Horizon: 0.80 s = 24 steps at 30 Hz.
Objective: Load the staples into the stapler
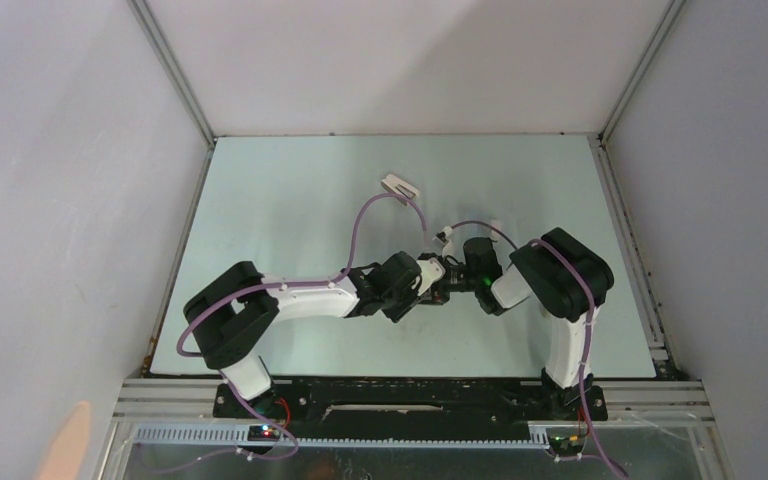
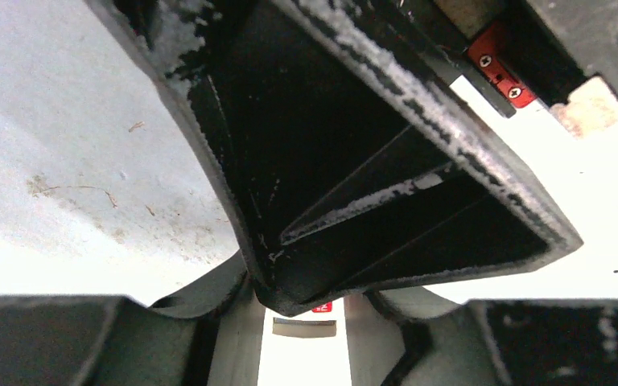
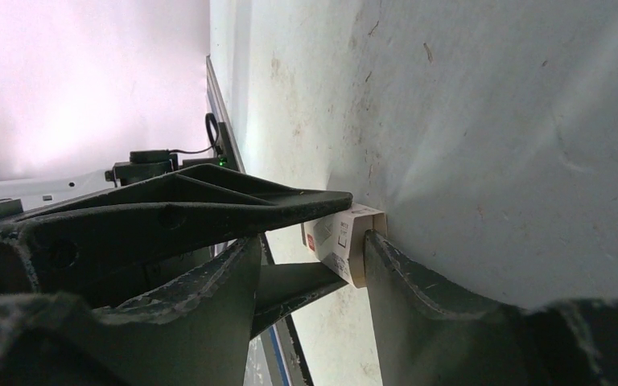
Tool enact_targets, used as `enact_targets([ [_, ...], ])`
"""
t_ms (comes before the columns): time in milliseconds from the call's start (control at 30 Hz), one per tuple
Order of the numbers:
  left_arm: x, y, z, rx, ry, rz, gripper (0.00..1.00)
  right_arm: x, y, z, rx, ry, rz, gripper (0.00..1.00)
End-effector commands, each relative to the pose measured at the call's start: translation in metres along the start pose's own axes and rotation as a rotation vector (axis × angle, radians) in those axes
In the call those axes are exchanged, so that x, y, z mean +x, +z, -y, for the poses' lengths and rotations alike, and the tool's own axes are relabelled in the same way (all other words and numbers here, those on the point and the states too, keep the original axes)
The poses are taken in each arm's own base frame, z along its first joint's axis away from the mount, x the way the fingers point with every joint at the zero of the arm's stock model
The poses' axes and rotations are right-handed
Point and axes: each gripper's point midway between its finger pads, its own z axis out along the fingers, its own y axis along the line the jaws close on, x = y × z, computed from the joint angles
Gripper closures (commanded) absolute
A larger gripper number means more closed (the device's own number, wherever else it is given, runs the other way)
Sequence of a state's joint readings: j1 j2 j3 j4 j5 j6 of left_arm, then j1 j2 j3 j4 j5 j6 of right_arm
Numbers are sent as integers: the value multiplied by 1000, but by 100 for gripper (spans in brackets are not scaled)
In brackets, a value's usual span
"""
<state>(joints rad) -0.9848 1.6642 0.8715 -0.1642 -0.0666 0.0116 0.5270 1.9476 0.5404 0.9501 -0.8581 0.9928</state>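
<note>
My two grippers meet at mid-table in the top view. The left gripper [image 2: 304, 310] is partly open around a small white box [image 2: 302, 354] with a red mark, its fingers [image 2: 233, 338] on both sides. In the right wrist view the same box [image 3: 336, 237] sits between my right gripper's [image 3: 312, 241] open jaws. Its cardboard end touches the right-hand finger [image 3: 394, 281], and the other finger stands apart. The staples are hidden. A white elongated thing [image 1: 400, 187] at the back centre looks like the stapler, well beyond both grippers.
The table [image 1: 290, 200] is pale green with grey walls on three sides. Purple cables loop over both arms. Two small white pieces [image 1: 447, 236] [image 1: 495, 225] lie just behind the wrists. A black rail [image 1: 410, 395] runs along the near edge.
</note>
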Motion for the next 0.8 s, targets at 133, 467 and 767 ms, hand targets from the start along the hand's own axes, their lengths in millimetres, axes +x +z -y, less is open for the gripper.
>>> enact_targets([
  [133,-43,-5,8,54,14,165,60,10,11,-28,-120,-62,-88,47],
  [467,-34,-33,-3,-5,-31,182,43,-7,-2,-15,-68,-69,-46,49],
  [767,6,-49,-13,-73,-98,91,34,-13,-9,-4,-28,-73,-28,55],
])
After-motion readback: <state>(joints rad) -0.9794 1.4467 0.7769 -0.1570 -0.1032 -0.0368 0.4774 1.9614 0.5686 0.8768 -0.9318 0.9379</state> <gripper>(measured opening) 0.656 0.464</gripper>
